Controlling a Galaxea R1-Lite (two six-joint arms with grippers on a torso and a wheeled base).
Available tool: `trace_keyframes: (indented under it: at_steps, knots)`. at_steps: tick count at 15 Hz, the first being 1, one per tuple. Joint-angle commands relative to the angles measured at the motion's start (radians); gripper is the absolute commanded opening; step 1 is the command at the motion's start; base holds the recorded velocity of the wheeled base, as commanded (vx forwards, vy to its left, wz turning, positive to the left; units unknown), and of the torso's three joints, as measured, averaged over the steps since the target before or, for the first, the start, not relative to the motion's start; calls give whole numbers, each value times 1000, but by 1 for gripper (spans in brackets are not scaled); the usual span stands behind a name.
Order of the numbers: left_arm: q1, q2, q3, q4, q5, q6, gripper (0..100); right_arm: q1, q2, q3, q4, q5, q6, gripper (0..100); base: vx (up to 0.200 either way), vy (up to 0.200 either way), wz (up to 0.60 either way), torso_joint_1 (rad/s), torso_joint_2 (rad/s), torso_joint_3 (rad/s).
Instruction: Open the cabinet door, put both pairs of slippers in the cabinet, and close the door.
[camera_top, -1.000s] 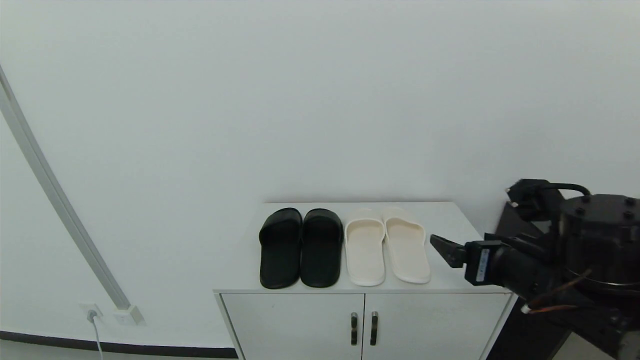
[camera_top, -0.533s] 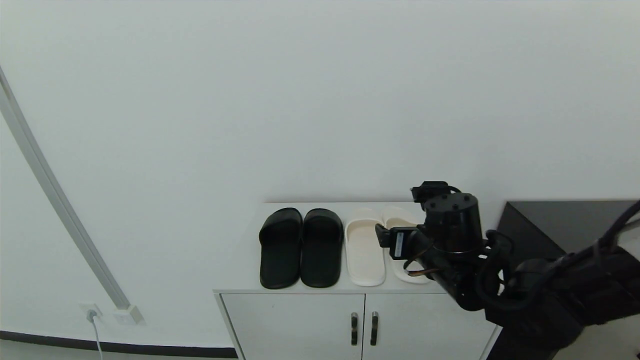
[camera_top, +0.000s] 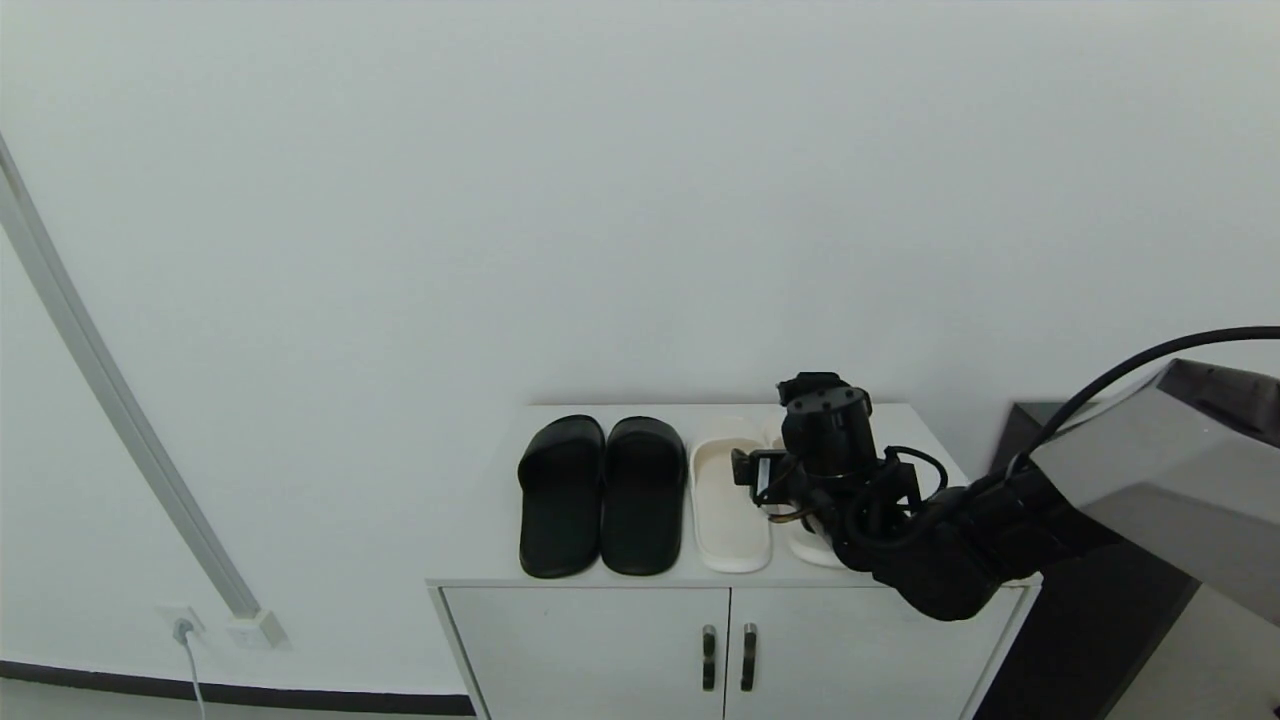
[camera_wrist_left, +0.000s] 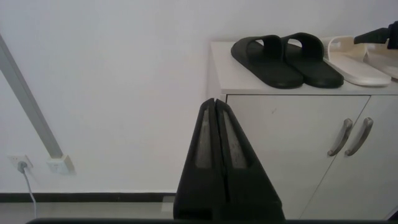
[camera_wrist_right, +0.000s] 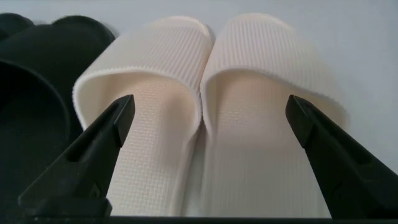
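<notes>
On the white cabinet's top (camera_top: 900, 440), at lower centre of the head view, 2 pairs stand toes to the wall: the black slippers (camera_top: 562, 500) toward frame left and the white slippers (camera_top: 730, 505) just beside them, every heel close to the front edge. The right gripper (camera_top: 748, 470) is over the white pair with its jaws spread wide. In the right wrist view 1 finger (camera_wrist_right: 93, 162) shows at each lower corner, with both white straps between them, though whether it touches the slippers I cannot tell. The 2 white slippers lie pressed side by side, which probably lets 1 wide pinch take both. The inner finger has little room next to the black pair, while the frame-right side of the top is bare. Both doors (camera_top: 590, 650) are shut, with their 2 handles (camera_top: 708, 657) meeting at the centre seam (so the opening step looks undone). The left gripper (camera_wrist_left: 215, 149), its fingers pressed together on nothing, is low before the cabinet's front, with open wall at its frame left and the handles at frame right.
</notes>
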Motion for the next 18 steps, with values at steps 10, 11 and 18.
trace_keyframes:
  at_steps: [10,11,18]
  knots:
    - [0,1,0,0,1,0,0,-8,134,-157,33,2,-69,0,0,0,0,0,0,0]
    - [0,1,0,0,1,0,0,-8,136,-160,33,2,-69,0,0,0,0,0,0,0]
    - [0,1,0,0,1,0,0,-8,120,-148,30,-4,-69,0,0,0,0,0,0,0]
